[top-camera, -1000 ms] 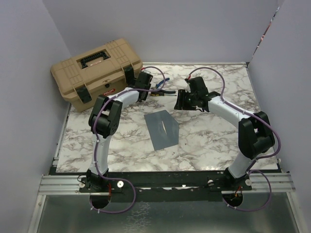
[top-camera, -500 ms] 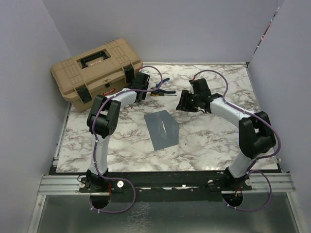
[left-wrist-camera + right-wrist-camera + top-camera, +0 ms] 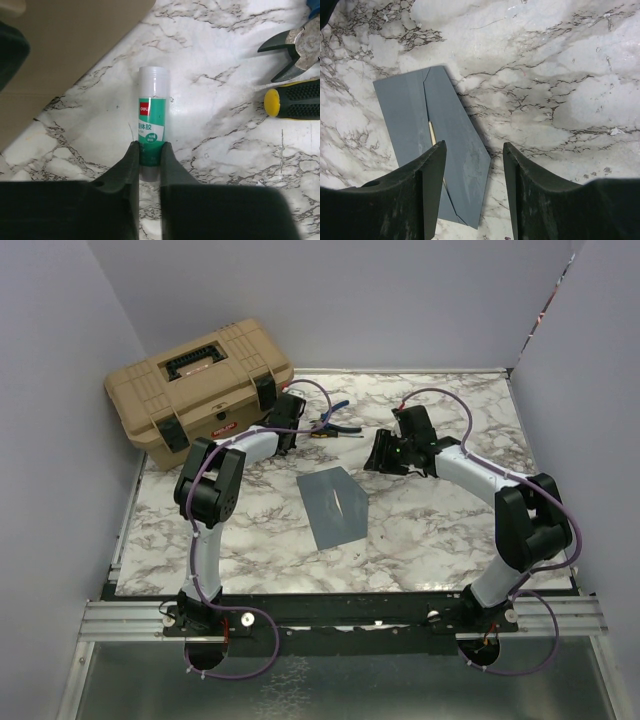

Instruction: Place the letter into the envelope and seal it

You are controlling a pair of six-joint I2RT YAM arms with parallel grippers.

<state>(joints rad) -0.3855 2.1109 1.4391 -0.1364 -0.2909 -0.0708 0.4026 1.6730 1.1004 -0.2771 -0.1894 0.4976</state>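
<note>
The left end effector (image 3: 149,150) is closed on the lower end of a green-labelled glue stick (image 3: 152,115), which lies on the marble worktop (image 3: 430,530) just beside the tan toolbox (image 3: 200,385). Pliers (image 3: 295,45) and a yellow-tipped screwdriver (image 3: 295,100) lie near it. The right end effector (image 3: 474,150) hangs with its fingers wide apart, gripping nothing, above the envelope's right edge. The envelope (image 3: 335,505) lies flat mid-worktop, and a thin cream sliver of the letter (image 3: 432,134) shows at its seam.
</note>
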